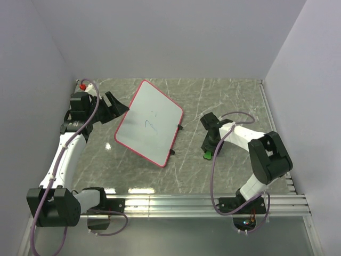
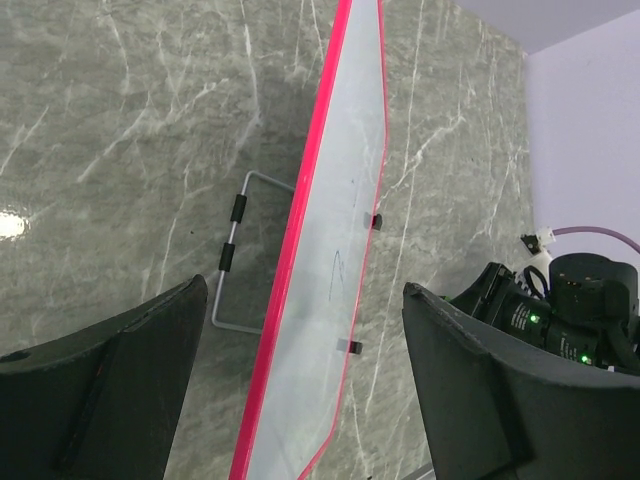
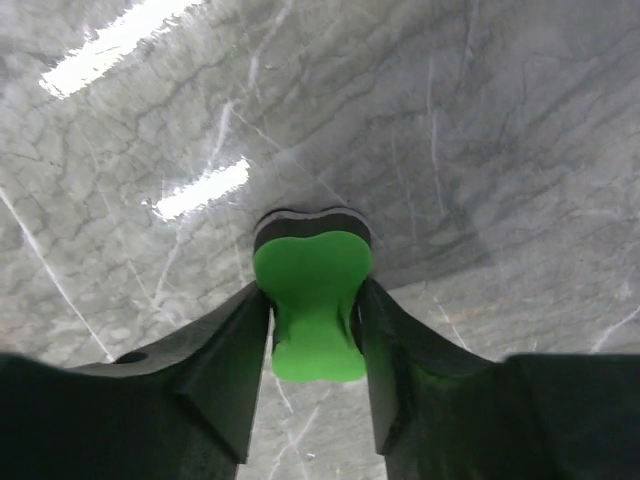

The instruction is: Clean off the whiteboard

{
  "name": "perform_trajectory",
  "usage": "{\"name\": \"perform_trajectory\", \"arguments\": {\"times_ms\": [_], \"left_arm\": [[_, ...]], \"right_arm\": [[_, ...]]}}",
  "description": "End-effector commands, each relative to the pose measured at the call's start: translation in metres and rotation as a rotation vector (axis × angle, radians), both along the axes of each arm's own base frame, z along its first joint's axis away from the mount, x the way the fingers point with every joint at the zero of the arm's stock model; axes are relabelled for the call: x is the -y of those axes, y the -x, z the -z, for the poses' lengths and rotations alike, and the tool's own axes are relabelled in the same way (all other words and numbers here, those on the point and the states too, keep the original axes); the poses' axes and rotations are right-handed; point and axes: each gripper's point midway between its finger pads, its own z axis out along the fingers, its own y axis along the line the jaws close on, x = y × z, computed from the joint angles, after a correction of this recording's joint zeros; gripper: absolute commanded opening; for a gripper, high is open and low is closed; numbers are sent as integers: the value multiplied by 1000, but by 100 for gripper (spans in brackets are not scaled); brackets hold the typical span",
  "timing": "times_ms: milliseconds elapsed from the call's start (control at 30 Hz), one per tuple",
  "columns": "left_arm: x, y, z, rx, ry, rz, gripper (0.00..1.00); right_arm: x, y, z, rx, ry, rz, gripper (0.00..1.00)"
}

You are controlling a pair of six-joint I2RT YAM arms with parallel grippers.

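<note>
The whiteboard (image 1: 149, 122), white with a thin red rim, stands tilted on a wire stand at the table's middle left, with a faint blue pen scribble on its face. In the left wrist view the whiteboard (image 2: 325, 280) runs edge-on between my fingers without touching them. My left gripper (image 1: 113, 104) is open just left of the board's upper left edge. My right gripper (image 1: 208, 151) is shut on the green bone-shaped eraser (image 3: 312, 300), pinching its narrow waist, with the eraser's dark pad end down on the table, right of the board.
The wire stand (image 2: 232, 262) with black sleeves props the board from behind. Small black tabs (image 1: 180, 127) stick out of the board's right edge. A metal rail (image 1: 213, 202) runs along the near table edge. Walls close the left, back and right sides.
</note>
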Motion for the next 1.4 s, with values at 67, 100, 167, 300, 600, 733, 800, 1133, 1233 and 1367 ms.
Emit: {"name": "perform_trajectory", "arguments": {"times_ms": [67, 100, 167, 300, 600, 733, 800, 1133, 1233, 1367], "left_arm": [[-1, -1, -17, 53, -30, 19, 85], [-1, -1, -15, 50, -33, 17, 85], [-1, 0, -14, 51, -38, 20, 85], [-3, -4, -10, 43, -56, 19, 85], [4, -18, 5, 26, 13, 93, 79], [10, -23, 14, 9, 38, 141, 62], [12, -25, 21, -6, 43, 155, 52], [11, -20, 40, -48, 15, 169, 46], [11, -19, 42, -53, 17, 170, 41], [11, -18, 43, -60, 8, 173, 32]], "right_arm": [[-5, -5, 13, 15, -7, 3, 38], [-6, -5, 13, 13, -10, 2, 30], [-8, -9, 11, 17, -13, -4, 23], [-10, -15, -2, 32, -12, -21, 3], [-132, -98, -157, 425, -490, -240, 0], [-203, -101, -202, 474, -750, -344, 0], [-229, -102, -198, 449, -780, -371, 0], [-344, -91, -212, 411, -854, -471, 0], [-341, -90, -188, 383, -799, -469, 0], [-324, -84, -150, 350, -729, -433, 0]]}}
